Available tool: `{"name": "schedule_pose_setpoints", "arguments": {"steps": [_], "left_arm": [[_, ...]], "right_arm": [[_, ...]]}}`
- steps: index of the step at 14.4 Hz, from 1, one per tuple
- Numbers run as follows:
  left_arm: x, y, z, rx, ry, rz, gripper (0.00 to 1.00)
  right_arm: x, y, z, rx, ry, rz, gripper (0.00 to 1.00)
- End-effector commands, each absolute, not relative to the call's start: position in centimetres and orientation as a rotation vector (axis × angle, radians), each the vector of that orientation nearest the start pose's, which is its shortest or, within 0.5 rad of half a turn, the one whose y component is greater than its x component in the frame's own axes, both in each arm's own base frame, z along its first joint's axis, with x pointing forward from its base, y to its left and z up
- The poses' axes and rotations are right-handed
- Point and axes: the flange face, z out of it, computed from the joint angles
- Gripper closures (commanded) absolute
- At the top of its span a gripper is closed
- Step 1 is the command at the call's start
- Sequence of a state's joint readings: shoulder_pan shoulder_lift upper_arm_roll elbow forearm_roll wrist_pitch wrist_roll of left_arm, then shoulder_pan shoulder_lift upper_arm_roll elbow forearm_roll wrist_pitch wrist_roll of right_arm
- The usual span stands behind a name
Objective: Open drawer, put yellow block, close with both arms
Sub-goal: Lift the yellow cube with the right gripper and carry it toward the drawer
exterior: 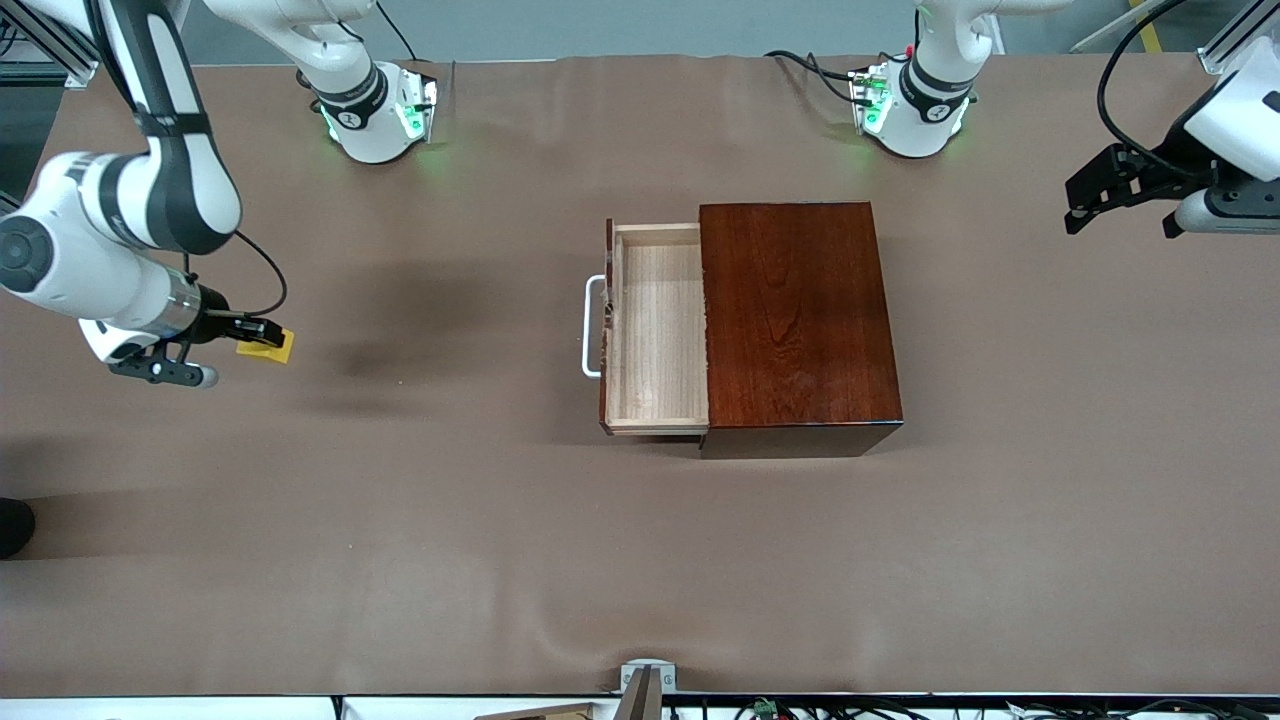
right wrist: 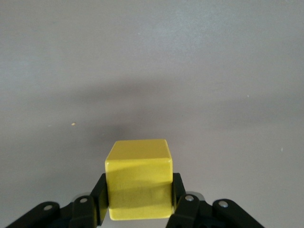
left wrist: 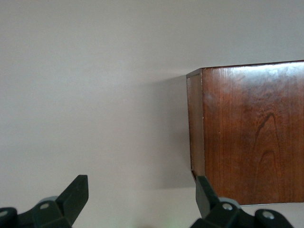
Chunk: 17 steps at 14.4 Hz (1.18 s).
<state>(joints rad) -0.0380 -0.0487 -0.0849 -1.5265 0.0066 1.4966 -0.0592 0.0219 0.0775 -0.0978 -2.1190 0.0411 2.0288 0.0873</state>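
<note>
Right gripper (right wrist: 137,202) fingers pinch bright yellow block (right wrist: 138,178); left gripper (left wrist: 142,202) spread.

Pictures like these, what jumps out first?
The yellow block pops out, pinched in the right claw over the right arm's end of the table. Next comes the shiny brown box mid-table, its drawer open and empty. The left claw waits open at the left arm's end.
</note>
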Motion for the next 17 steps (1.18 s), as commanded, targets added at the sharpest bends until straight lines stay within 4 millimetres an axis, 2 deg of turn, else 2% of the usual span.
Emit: {"name": "schedule_pose_setpoints", "arguments": {"steps": [1, 2, 4, 10, 13, 17], "left_arm": [[52.5, -5.6, 66.5, -3.144, 0.075, -0.045, 0.0], [52.4, -5.4, 66.4, -3.139, 0.07, -0.039, 0.0], [52.2, -3.6, 66.9, -3.137, 0.022, -0.048, 0.0], [52.6, -3.2, 67.4, -3.137, 0.038, -0.094, 0.0], [52.5, -2.9, 67.2, -3.137, 0.031, -0.079, 0.0], [52.5, -2.9, 67.2, -3.137, 0.034, -0.082, 0.0]], "right_arm": [[53.3, -1.7, 39.9, -3.075, 0.348, 0.261, 1.0], [53.1, -0.9, 40.5, -3.074, 0.368, 0.269, 1.0], [52.6, 0.4, 41.4, -3.072, 0.407, 0.289, 1.0], [51.7, 7.3, 45.3, -3.053, 0.62, 0.295, 1.0], [51.2, 11.4, 46.5, -3.026, 0.734, 0.292, 1.0], [50.0, 18.7, 47.8, -2.998, 0.921, 0.251, 1.0]]}}
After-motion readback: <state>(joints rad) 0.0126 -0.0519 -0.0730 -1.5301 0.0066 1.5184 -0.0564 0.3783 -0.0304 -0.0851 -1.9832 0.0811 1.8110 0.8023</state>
